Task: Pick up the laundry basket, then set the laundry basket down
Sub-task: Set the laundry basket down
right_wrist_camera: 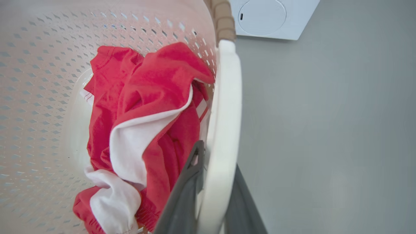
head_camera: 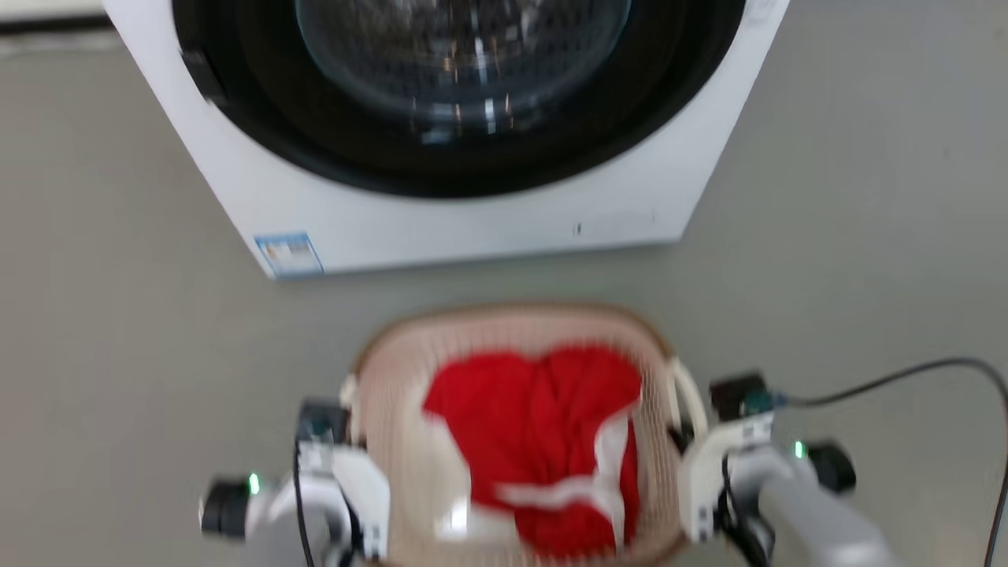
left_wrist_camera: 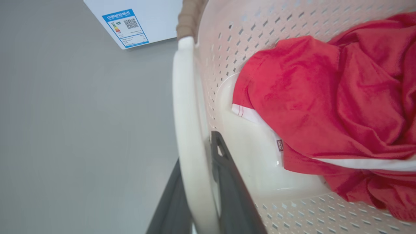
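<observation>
The laundry basket (head_camera: 394,370) is at the bottom centre of the blurred head view, cream and perforated with a brown rim, in front of the washer. Red clothing with white trim (head_camera: 535,425) lies inside it. My left gripper (left_wrist_camera: 197,148) is shut on the basket's white left loop handle (left_wrist_camera: 185,107), one dark finger on each side of it. On the other side, my right gripper (right_wrist_camera: 217,156) is shut the same way on the right loop handle (right_wrist_camera: 227,97). Whether the basket touches the floor I cannot tell.
A white front-loading washer (head_camera: 472,228) with a dark round door (head_camera: 465,63) stands just beyond the basket, with a blue label (head_camera: 289,253) at its lower left corner. Grey floor (head_camera: 118,315) spreads to both sides. A black cable (head_camera: 906,374) trails from my right wrist.
</observation>
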Tool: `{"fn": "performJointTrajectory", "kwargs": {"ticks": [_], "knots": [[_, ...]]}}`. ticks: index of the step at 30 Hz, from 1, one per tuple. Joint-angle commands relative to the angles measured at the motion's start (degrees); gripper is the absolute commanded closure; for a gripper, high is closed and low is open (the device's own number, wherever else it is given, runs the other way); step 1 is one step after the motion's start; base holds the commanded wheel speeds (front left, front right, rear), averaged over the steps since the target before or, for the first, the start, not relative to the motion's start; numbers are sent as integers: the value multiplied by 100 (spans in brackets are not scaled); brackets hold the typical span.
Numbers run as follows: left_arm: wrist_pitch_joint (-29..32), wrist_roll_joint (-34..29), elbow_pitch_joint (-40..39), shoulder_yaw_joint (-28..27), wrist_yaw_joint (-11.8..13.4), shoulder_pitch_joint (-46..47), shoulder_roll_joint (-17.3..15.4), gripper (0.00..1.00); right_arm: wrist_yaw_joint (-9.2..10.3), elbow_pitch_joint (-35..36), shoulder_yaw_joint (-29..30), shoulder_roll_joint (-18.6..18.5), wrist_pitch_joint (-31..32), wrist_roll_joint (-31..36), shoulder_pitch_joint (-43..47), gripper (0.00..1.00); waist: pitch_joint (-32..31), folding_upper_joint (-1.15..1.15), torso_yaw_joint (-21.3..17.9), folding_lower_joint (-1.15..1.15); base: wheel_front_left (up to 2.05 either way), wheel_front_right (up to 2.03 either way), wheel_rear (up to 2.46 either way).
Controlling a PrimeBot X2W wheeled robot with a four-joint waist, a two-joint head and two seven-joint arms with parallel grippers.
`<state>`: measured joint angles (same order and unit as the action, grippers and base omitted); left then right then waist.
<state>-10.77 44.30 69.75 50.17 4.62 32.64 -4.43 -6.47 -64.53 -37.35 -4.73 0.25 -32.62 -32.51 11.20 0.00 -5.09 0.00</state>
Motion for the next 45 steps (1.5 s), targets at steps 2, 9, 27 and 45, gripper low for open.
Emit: {"fn": "performJointTrajectory", "kwargs": {"ticks": [2,9,27,45], "knots": [[-168,-10,-159,-140,17,508,-86,100,-102,230,-88,185,-253,196,-336,100,835,0,45,0,0,0,0],[-338,-98,-265,-269,49,1532,-290,100,-102,109,198,185,-636,514,-1298,100,2194,0,117,0,0,0,0],[-421,-300,-421,-612,97,2723,-442,100,-102,-456,908,185,-1223,1040,-2625,100,3826,0,257,0,0,0,0],[-422,-627,-613,-1003,69,2640,-483,100,-102,-689,1114,185,-1327,1211,-2779,100,4003,0,249,0,0,0,0]]}}
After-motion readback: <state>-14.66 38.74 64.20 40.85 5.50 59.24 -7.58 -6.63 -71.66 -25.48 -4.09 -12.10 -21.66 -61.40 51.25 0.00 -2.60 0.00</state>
